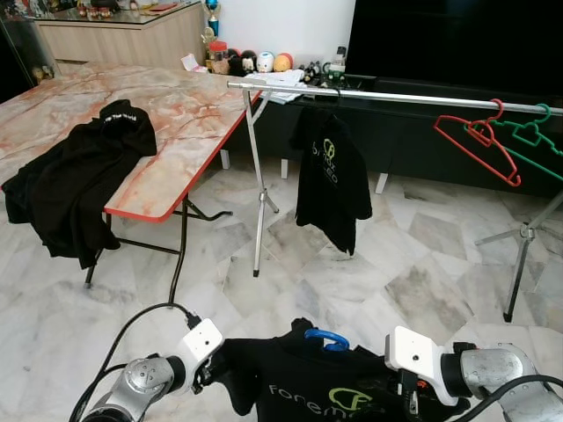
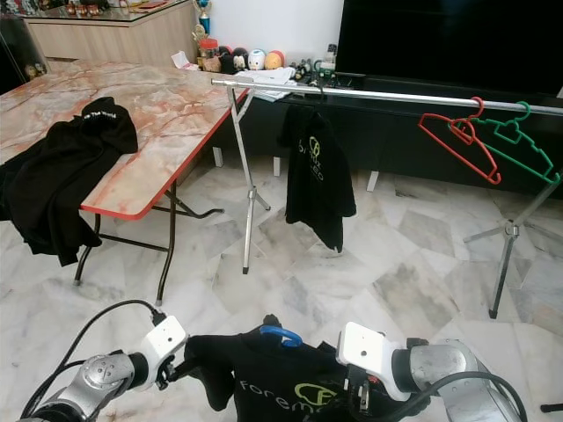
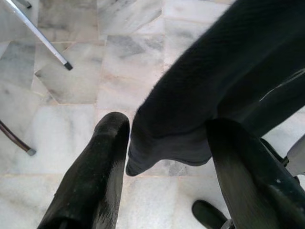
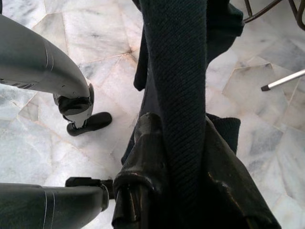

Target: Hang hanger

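Observation:
I hold a black T-shirt (image 1: pixel 295 387) with green print low in front of me; the blue hook of its hanger (image 1: pixel 327 338) sticks up from the collar. My right gripper (image 4: pixel 177 131) is shut on a fold of this shirt. My left gripper (image 3: pixel 167 138) is open at the shirt's left shoulder, and a sleeve hangs loose between its fingers (image 3: pixel 102 157). Ahead stands a silver clothes rail (image 1: pixel 396 96). Another black shirt (image 1: pixel 332 180) hangs near its left end. An empty red hanger (image 1: pixel 479 145) and a green hanger (image 1: pixel 532 136) hang near its right end.
A marble-top folding table (image 1: pixel 176 114) with a red edge stands to the left, a black shirt (image 1: pixel 79 167) draped over its corner. The rail's legs (image 1: pixel 259 202) spread on the marble floor. A dark TV unit (image 1: pixel 422 132) lies behind the rail.

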Robot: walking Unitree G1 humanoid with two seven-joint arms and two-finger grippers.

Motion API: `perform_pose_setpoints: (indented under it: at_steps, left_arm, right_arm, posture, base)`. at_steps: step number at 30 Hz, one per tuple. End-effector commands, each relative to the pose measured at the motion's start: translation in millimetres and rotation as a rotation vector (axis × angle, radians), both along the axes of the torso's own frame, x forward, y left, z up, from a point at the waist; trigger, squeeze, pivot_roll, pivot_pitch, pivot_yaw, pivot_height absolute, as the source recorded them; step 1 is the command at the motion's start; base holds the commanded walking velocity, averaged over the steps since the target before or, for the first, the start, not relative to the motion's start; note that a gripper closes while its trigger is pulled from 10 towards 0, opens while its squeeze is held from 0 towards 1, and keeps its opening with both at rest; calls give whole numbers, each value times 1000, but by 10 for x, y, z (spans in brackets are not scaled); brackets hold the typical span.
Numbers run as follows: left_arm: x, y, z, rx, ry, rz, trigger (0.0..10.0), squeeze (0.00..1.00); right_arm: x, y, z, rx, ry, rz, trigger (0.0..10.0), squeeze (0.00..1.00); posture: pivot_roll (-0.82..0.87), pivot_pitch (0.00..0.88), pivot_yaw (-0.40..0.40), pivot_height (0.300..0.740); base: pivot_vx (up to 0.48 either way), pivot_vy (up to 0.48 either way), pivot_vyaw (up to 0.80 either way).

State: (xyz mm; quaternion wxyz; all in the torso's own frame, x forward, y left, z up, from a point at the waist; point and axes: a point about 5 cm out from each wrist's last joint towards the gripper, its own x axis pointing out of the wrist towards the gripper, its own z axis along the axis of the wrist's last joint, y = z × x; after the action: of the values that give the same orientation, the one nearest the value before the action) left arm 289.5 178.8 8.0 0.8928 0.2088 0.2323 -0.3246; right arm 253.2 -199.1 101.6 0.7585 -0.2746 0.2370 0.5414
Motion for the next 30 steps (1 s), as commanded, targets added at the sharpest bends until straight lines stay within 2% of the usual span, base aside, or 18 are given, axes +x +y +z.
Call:
perform_pose_setpoints:
  at_steps: [1, 8, 9, 11, 12, 30]
  left_arm:
    - [-2, 7, -16, 6, 13, 13, 10000, 0]
    - [3, 0, -14, 1, 13, 18, 10000, 0]
    - [-6, -20, -26, 0, 15, 15, 2196, 0]
    - [-6, -20, -26, 0, 15, 15, 2196, 0]
    - [-11, -39, -34, -2, 16, 14, 0, 0]
    - [-11, -122, -43, -23, 10, 8, 0, 0]
  right_arm:
    - [18, -2, 123, 26, -47, 1, 10000, 0]
    - [14, -10, 131, 27, -50, -4, 10000, 0]
    - [19, -14, 126, 25, -52, -11, 10000, 0]
    - [19, -14, 126, 25, -52, -11, 10000, 0]
    - [21, -15, 126, 25, -53, -14, 10000, 0]
    - [48, -10, 110, 25, -70, -36, 10000, 0]
  posture:
    - [20, 81, 29, 740]
    - [15, 83, 31, 740]
    - [15, 83, 31, 740]
    - [15, 83, 31, 740]
    - [18, 83, 30, 740]
    - [19, 79, 34, 740]
  base:
    - [0, 0, 0]
    - [0, 0, 0]
    - [0, 0, 0]
    - [0, 0, 0]
    - [0, 0, 0]
    - [0, 0, 0]
